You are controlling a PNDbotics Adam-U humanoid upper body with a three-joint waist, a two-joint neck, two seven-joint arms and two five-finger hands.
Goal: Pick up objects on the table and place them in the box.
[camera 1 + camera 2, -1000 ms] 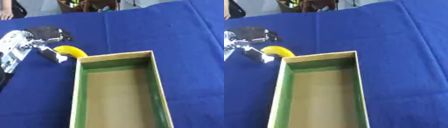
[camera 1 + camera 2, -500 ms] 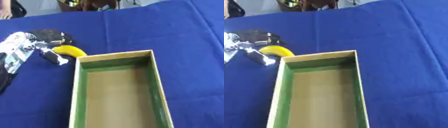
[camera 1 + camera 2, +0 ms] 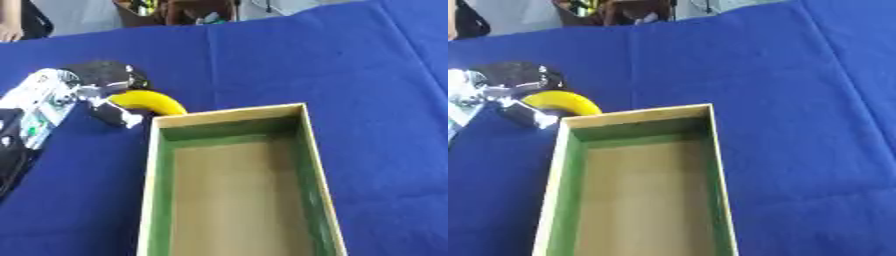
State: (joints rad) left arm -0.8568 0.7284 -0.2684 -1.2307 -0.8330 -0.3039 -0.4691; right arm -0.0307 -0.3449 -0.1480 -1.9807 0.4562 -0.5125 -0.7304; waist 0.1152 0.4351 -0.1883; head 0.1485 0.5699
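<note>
Blue cloth covers the surface (image 3: 289,60). At far left, the left hand (image 3: 101,92) curls its fingers around a yellow banana (image 3: 150,101), just beside the far-left corner of the green-lined box (image 3: 154,175).

The left robot hand (image 3: 105,92) has black fingers with silver joints and pale tips. Its forearm is silver-white, flecked with what may be small green and red marks, and turns black nearer the left edge.
</note>
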